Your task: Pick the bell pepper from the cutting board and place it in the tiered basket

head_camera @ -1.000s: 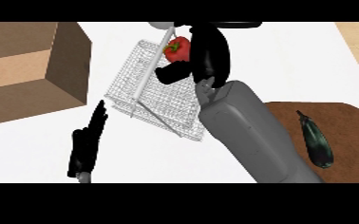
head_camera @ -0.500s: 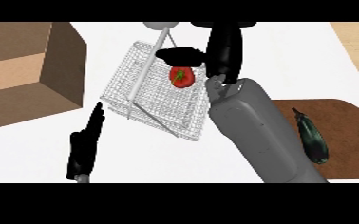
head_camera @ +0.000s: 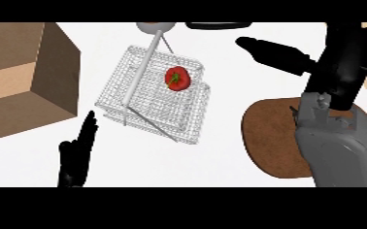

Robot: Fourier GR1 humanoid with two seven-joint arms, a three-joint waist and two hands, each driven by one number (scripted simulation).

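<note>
You can see the red bell pepper (head_camera: 177, 78) lying in the wire tiered basket (head_camera: 154, 97), up at about 1 o'clock inside it, with its green stem on top. Nothing is touching the pepper.

Your right hand (head_camera: 276, 56) is at 2 o'clock from the basket, well away from it. Its fingers are stretched out toward the left and it holds nothing. The grey forearm under it comes up from the bottom right corner.

Your left hand (head_camera: 77, 153) is at 7 o'clock from the basket, near the bottom edge. Its fingers are straight and point up, and it holds nothing.

The round brown cutting board (head_camera: 269, 138) sits at 4 o'clock from the basket, partly hidden by the right arm. A brown box (head_camera: 32, 77) is at 9 o'clock from the basket, by the left edge.
</note>
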